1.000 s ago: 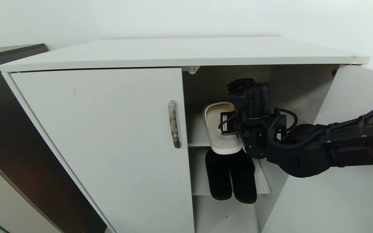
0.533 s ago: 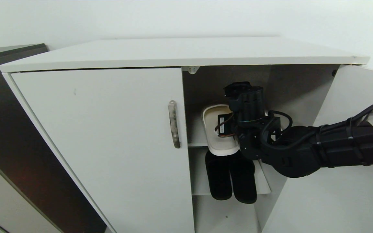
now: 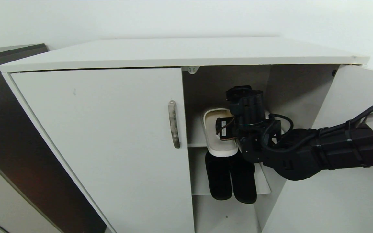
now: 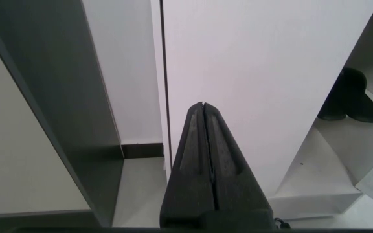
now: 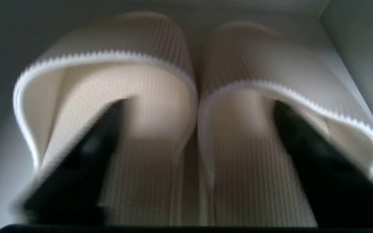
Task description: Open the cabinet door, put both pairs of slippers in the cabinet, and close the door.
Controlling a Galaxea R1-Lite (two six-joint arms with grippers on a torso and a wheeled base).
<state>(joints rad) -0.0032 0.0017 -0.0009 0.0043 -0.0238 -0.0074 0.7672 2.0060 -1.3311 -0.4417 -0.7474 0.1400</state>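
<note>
the cream slippers [image 3: 220, 136] lie side by side on the upper shelf [image 3: 195, 142] of the cabinet, heels overhanging its front edge above the black slippers [image 3: 231, 176]. the right gripper [image 5: 196, 129] is released, one finger under each strap. a withdrawal could snag a strap and drag a slipper off, and overhanging heels could block the open door [image 3: 351, 97]. the left gripper [image 4: 204, 129] is clenched on nothing, before the closed door [image 3: 102, 136].
</note>
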